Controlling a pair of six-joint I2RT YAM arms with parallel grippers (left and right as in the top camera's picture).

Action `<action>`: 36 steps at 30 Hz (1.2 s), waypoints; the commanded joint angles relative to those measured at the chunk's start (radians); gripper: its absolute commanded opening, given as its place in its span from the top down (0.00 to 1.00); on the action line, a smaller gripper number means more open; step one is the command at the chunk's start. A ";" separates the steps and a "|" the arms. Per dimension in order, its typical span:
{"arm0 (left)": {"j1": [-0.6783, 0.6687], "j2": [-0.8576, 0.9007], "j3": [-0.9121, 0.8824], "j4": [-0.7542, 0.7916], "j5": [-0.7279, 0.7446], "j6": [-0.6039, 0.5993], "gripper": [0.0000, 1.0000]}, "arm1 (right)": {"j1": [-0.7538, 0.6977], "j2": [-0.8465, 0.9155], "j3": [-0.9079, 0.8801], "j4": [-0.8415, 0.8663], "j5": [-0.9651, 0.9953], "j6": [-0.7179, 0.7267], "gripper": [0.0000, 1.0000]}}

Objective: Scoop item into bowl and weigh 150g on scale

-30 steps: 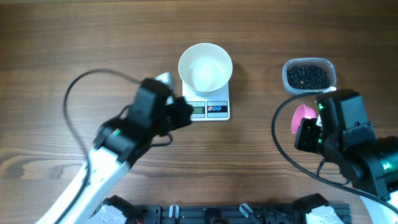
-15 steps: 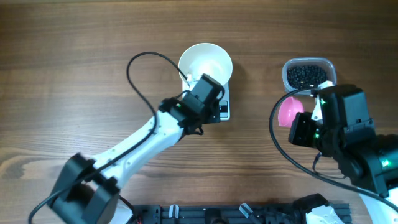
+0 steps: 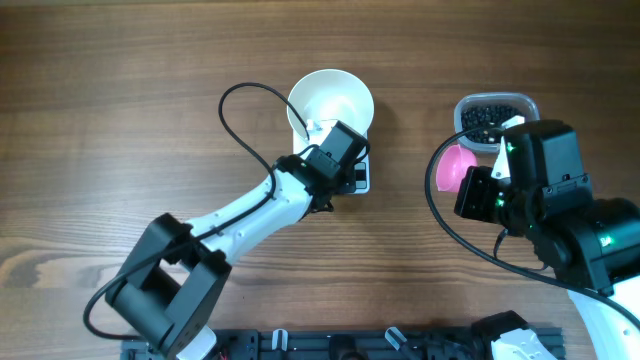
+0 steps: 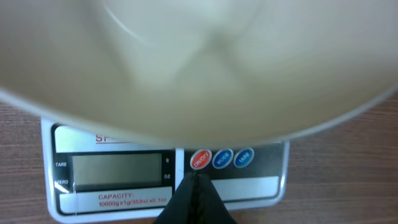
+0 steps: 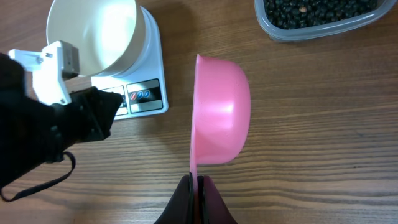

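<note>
Swung in from the left, left gripper (image 4: 196, 182) (tips pressed together) noses the scale's (image 4: 118, 169) red button (image 4: 200, 159); a skewed push could shove the bowl (image 4: 186, 62), right gripper (image 5: 196, 184) pinching the pink scoop (image 5: 221, 112).

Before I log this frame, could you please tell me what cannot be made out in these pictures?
- Overhead: the scale is mostly covered by the left gripper; its display is hidden.
- Left wrist: the bowl is a close blur, cut off by the top edge.
- Right wrist: the pink scoop shows only its outer side, so its inside is hidden; the tub of beans is cut off by the top edge.
</note>
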 commanded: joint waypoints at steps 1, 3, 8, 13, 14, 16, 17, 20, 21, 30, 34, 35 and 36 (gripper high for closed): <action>-0.003 0.036 0.016 0.016 -0.024 0.008 0.96 | -0.004 -0.002 0.022 0.007 -0.009 0.009 0.96; -0.003 0.046 0.016 0.024 -0.024 0.008 0.96 | -0.004 -0.002 0.022 0.010 -0.009 0.009 0.96; -0.003 0.061 0.016 0.053 -0.024 0.008 0.96 | -0.004 -0.002 0.022 0.014 -0.009 0.008 0.96; -0.003 0.064 0.016 0.080 -0.024 0.008 0.96 | -0.004 -0.002 0.022 0.017 -0.009 0.008 0.96; -0.003 0.064 0.016 0.083 -0.024 0.008 0.96 | -0.004 -0.002 0.022 0.018 -0.009 0.008 0.96; -0.003 0.066 0.016 0.087 -0.024 0.008 0.96 | -0.004 -0.002 0.022 0.019 -0.009 0.008 0.96; -0.003 0.071 0.016 0.087 -0.023 0.008 0.96 | -0.004 -0.002 0.022 0.019 -0.009 0.008 0.96; -0.003 0.083 0.015 0.089 -0.023 0.008 0.96 | -0.004 -0.002 0.022 0.021 -0.009 0.008 0.96; -0.003 0.089 0.015 0.089 -0.024 0.008 0.96 | -0.004 -0.002 0.022 0.021 -0.009 0.008 0.96; -0.003 0.104 0.015 0.098 -0.013 0.008 0.96 | -0.004 -0.002 0.022 0.026 -0.009 0.008 0.96; -0.003 0.105 0.014 0.102 -0.012 0.008 0.96 | -0.004 -0.002 0.022 0.028 -0.009 0.008 0.96; -0.003 0.106 0.014 0.104 -0.012 0.008 0.96 | -0.004 -0.002 0.022 0.028 -0.009 0.008 0.96; -0.003 0.109 0.014 0.105 -0.012 0.008 0.96 | -0.004 -0.002 0.022 0.028 -0.009 0.008 0.96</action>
